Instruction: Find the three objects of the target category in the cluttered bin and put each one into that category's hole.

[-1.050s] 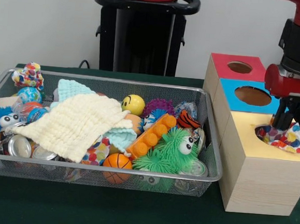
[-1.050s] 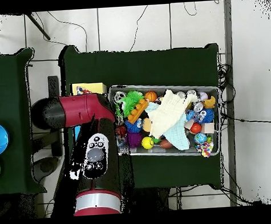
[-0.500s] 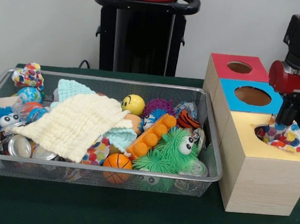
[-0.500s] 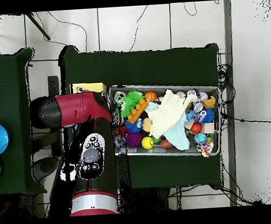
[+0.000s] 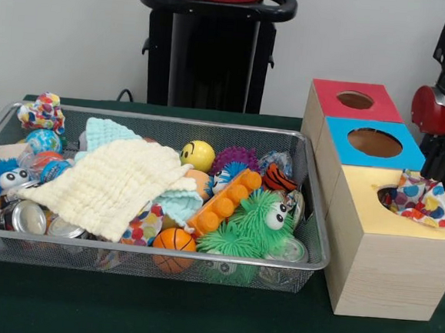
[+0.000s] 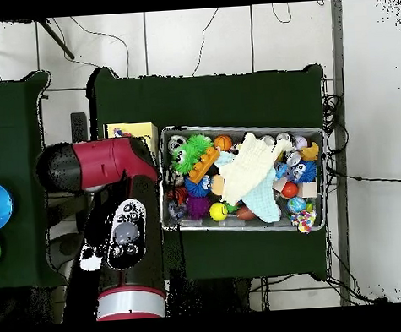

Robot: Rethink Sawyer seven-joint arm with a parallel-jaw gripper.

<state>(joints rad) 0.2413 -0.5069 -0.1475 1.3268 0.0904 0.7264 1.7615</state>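
A polka-dot cloth (image 5: 419,200) lies bunched in the round hole of the yellow-topped box (image 5: 388,260), part of it draped over the rim. My gripper (image 5: 440,159) hangs just above and to the right of it, at the picture's right edge, clear of the cloth and dark against the background. In the wire bin (image 5: 311,220) a cream cloth (image 5: 109,184) is spread over the toys, a teal cloth (image 5: 106,133) lies behind it, and another polka-dot cloth (image 5: 43,112) sits on the far left corner. In the overhead view the arm (image 6: 111,174) hides the gripper.
Blue-topped (image 5: 374,144) and red-topped (image 5: 355,100) boxes, each with a hole, stand behind the yellow one. The bin (image 6: 243,177) also holds balls, cans, an orange block (image 5: 223,203) and a green fuzzy toy (image 5: 252,227). The bin wall stands close to the boxes.
My gripper has risen out of the yellow box's hole and drawn back to the right. The polka-dot cloth stays behind in the hole. In the overhead view the arm has swung left.
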